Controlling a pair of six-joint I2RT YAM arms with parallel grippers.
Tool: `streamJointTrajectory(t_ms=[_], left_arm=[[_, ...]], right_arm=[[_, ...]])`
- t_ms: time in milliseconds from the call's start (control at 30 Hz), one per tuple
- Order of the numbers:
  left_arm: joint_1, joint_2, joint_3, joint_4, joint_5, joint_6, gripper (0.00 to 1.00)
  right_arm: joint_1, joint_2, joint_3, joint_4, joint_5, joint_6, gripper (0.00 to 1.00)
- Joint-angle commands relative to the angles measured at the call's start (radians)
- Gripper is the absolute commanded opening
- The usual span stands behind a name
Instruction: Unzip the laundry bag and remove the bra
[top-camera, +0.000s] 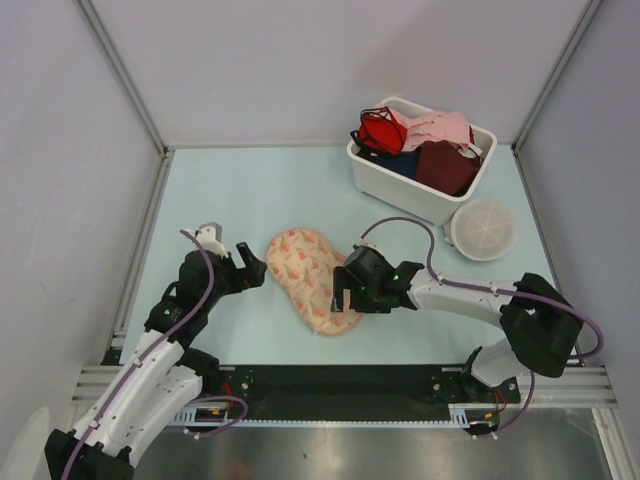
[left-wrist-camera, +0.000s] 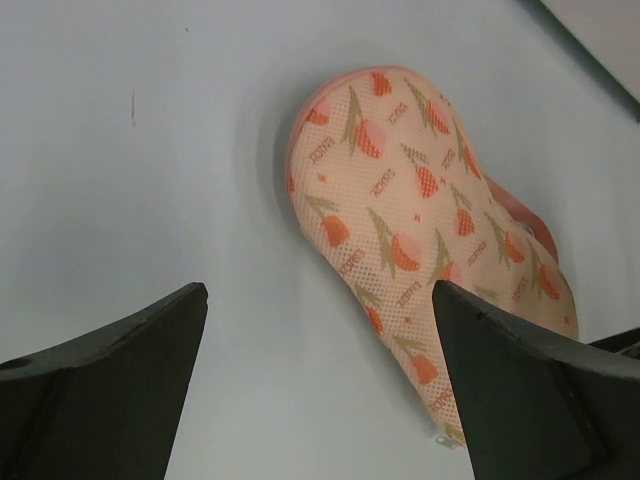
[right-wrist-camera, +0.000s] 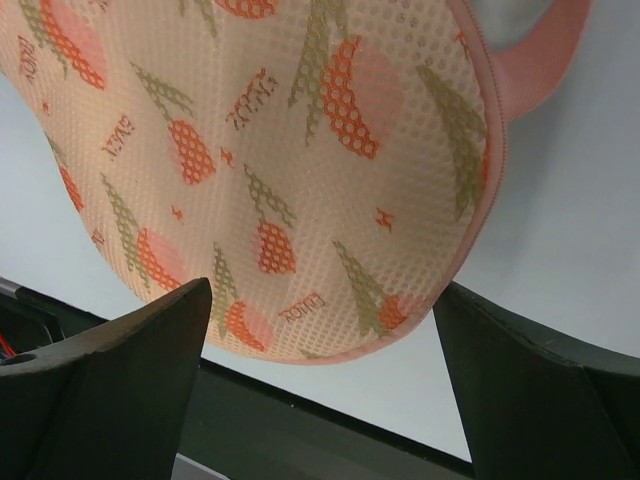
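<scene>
Pale mint table (top-camera: 230, 190) inside grey walls, white bin (top-camera: 400, 190) of garments at the far right, round mesh disc (top-camera: 483, 228) just beside it. Near the front edge, between the two arms: the laundry bag (top-camera: 310, 275), lying flat, peach with an orange tulip print, closed as far as can be told. No sign of the bra, presumably inside and out of sight. Left gripper (top-camera: 252, 270) just beside the bag's left end, jaws spread wide, holding nothing. Right gripper (top-camera: 343, 292) at the bag's near right end, equally wide and empty, with the rounded end framed between its jaws in the wrist view and a pink strap loop (right-wrist-camera: 540, 45) off to one side.

Step in hand, by the look of it: finding and taking the zipper pull. Not clearly shown in any view — possibly the small pale tab (left-wrist-camera: 440, 438) low on the seam in the left wrist view, but too small to tell. Best to pin one end of the bag with one gripper, low on the edge piping rather than the padded middle, then pinch the pull with the other, fingertips only. Draw along the curved seam — not straight across — keeping the fabric taut against snagging. Avoid clamping through both layers and catching the garment within.
</scene>
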Motion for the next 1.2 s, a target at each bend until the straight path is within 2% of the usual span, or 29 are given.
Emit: streamJointTrajectory(t_ms=[0,367,667,900,1067,1167], left_arm=[[-0.035,-0.012,-0.043,0.037,0.012,-0.059,1.0],[-0.046,-0.032,-0.129,0.063,0.041,-0.107,1.0],[-0.049,-0.029,-0.191,0.114,0.06,-0.134,1.0],[-0.05,-0.003,-0.226,0.215,0.077,-0.162,1.0],[-0.05,0.103,-0.255,0.35,0.12,-0.19,0.99],[-0.053,0.192,-0.247,0.42,0.135,-0.193,0.94]], right_arm=[[0.009,0.042,0.064,0.072,-0.014,0.004,0.98],[-0.035,0.252,0.276,0.141,-0.009,-0.12,0.98],[-0.132,0.397,0.469,0.152,-0.006,-0.225,0.98],[-0.144,0.274,0.477,0.065,0.158,-0.274,0.98],[-0.066,0.167,0.355,0.043,0.152,-0.214,0.97],[0.006,0.125,0.278,0.061,0.118,-0.135,0.96]])
